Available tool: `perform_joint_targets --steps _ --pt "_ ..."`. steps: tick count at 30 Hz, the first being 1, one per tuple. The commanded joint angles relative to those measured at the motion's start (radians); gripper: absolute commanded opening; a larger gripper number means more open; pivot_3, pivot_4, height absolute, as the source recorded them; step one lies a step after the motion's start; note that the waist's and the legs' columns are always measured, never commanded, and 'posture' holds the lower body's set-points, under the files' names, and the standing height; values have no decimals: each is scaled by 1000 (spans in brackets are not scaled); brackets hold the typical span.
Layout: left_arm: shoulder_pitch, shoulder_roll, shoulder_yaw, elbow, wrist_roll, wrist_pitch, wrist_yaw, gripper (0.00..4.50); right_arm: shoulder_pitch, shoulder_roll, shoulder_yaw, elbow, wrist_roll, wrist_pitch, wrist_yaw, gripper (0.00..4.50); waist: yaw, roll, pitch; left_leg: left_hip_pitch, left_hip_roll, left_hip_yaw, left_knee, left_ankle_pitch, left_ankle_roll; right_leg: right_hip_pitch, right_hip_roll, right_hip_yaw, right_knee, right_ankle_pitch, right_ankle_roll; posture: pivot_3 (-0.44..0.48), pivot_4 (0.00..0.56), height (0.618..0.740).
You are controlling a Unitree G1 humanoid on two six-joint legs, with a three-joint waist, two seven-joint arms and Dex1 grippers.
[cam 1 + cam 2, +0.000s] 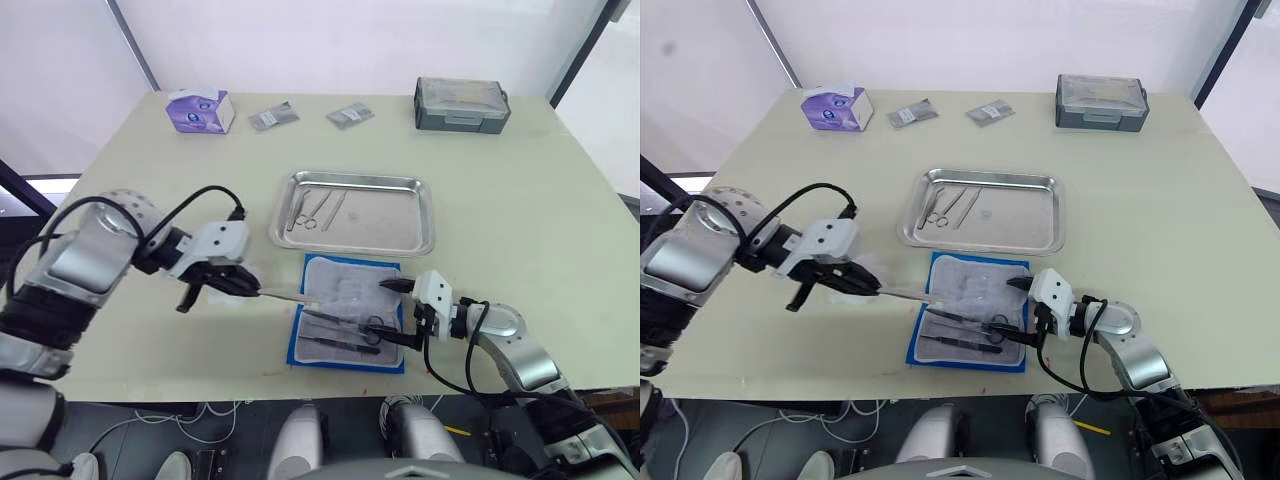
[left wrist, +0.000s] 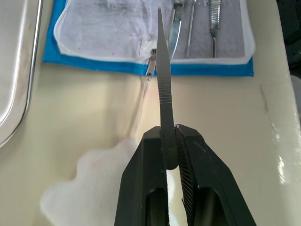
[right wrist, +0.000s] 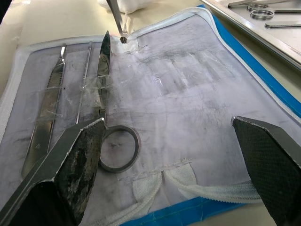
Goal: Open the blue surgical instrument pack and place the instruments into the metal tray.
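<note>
Left gripper (image 1: 250, 289): black fingers pinched on slim straight silver tweezers (image 2: 164, 89), held just beside the opened bright-blue fabric instrument pack (image 1: 345, 355), tip over its pale lining. Right gripper (image 3: 169, 141): fingers spread wide over the pack's right edge, astride ring-handled scissors (image 3: 106, 94) lying on the lining. Step in hand, judged: transfer; next, carry the tweezers to the shiny rectangular steel tray (image 1: 415, 235) just beyond, which already contains several instruments.
</note>
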Motion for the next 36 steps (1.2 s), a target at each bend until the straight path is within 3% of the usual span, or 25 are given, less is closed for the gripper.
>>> perform_joint_targets --steps 1,12,16,18,21,32,36 --pt "-23 -1 34 -9 -47 15 -48 36 48 -23 46 108 -52 46 8 4500 0 0 0 0 0 0 0 0 0 0 0 0 0 0 0 0 150 731" --pt "-15 -218 175 -142 -95 289 216 36 46 -27 45 104 -54 49 10 4500 0 -1 0 0 0 0 0 0 0 0 0 0 0 0 0 0 150 731" --pt "-45 -395 213 -201 -107 458 439 36 45 -31 43 111 -55 45 14 4500 1 -2 0 0 0 -1 1 0 0 0 0 0 0 0 0 0 150 731" --pt "-55 -577 236 -234 -81 556 686 36 46 -23 47 109 -55 47 9 4500 2 -1 0 -1 0 -1 1 0 0 0 0 0 0 0 1 0 150 731" --pt "-61 -708 266 -238 -34 588 866 36 44 -21 47 109 -53 48 9 4500 -1 -5 -2 -1 -1 -3 1 0 0 1 -1 -1 0 1 1 0 150 731" --pt "-115 -907 290 -119 96 651 1234 36 45 -18 46 110 -53 47 8 4500 -1 -3 -2 0 -2 -8 1 0 0 1 -1 -1 1 1 1 0 150 731" --pt "-141 -958 289 -58 112 704 1289 36 45 -18 46 111 -53 46 8 4500 -2 -2 -2 0 -2 -9 1 0 0 1 -1 -1 1 1 0 0 150 731"
